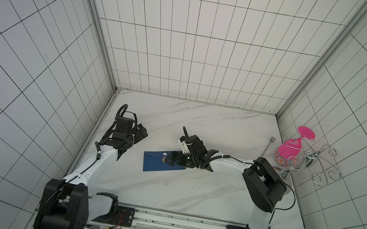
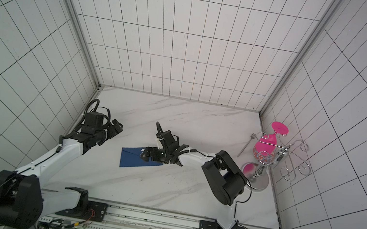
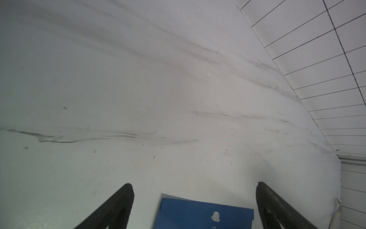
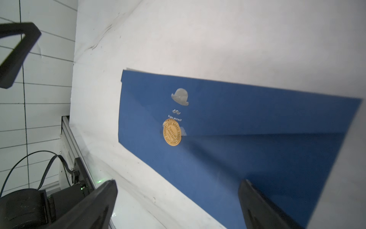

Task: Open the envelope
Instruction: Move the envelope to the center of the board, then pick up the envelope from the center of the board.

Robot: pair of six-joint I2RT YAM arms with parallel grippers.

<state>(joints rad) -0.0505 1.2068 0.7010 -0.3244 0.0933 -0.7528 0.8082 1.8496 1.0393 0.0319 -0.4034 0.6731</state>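
one dark-blue envelope [image 1: 155, 165] lies flat, flap side up, near the middle of the one white marble table [image 1: 188, 195], seen in both top views. on my right wrist feed i count one round gold seal [image 4: 172, 132] on the tip of its one triangular flap, which is down. beside the seal are one silver-white bowler hat mark [image 4: 180, 96] and one tiny moustache mark [image 4: 176, 112].

the right gripper [image 1: 169, 161] hangs over the end of the envelope nearest its own arm, jaws spread wide and holding nothing. of its two fingers [image 4: 257, 204], one shows over the blue paper and one over bare table just beside the envelope's long edge. whether either tip touches the paper i cannot tell.

the left gripper [image 1: 141, 133] sits apart from the envelope, toward the left wall, likewise spread wide and empty. its own wrist feed shows two dark fingers [image 3: 114, 208] with one long side of the envelope, hat mark included, between them.

farther out, by the right wall, i count three more things. one chrome wire rack [image 2: 258, 182] stands there, and one pink goblet [image 1: 284, 150] hangs upside down on it. one fork [image 1: 272, 139] lies on the table just beside them, well apart from the envelope and from both grippers.
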